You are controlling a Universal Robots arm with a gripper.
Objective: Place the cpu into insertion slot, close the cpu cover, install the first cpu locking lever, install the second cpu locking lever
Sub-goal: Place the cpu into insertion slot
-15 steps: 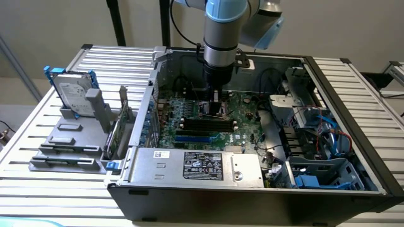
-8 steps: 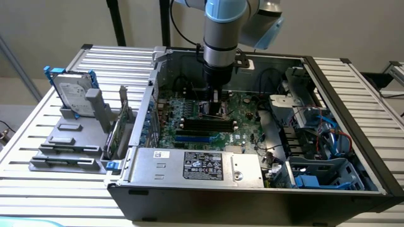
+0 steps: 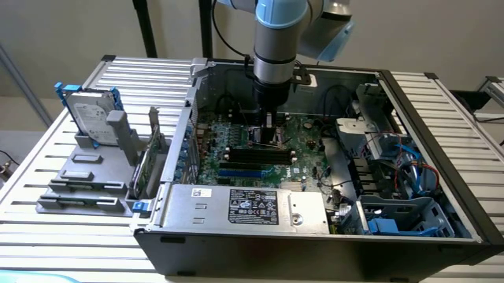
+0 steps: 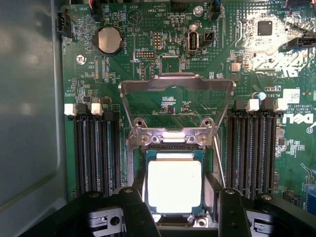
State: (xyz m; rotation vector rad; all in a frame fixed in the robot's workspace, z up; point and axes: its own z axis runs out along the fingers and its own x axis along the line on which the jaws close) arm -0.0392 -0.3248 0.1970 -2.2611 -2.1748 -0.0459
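Observation:
Seen from the wrist, the cpu (image 4: 174,185), a pale square metal face, lies flat in the insertion slot (image 4: 130,158) on the green motherboard. My gripper (image 4: 176,193) is open just above it, one finger on each side of the chip and nothing gripped. The cpu cover (image 4: 175,84), a silvery frame with a cut-out centre, stands flipped open beyond its hinge. A thin lever rod (image 4: 219,163) runs beside the socket. In the exterior view my gripper (image 3: 268,140) reaches straight down into the open computer case, just over the board (image 3: 252,162).
Long black memory slots (image 4: 94,148) (image 4: 254,148) flank the socket, and a coin battery (image 4: 109,39) lies further off. The case walls (image 3: 409,118), power supply (image 3: 252,206) and blue cables (image 3: 409,159) hem the board in. A hard drive (image 3: 91,115) stands on a grey holder outside the case.

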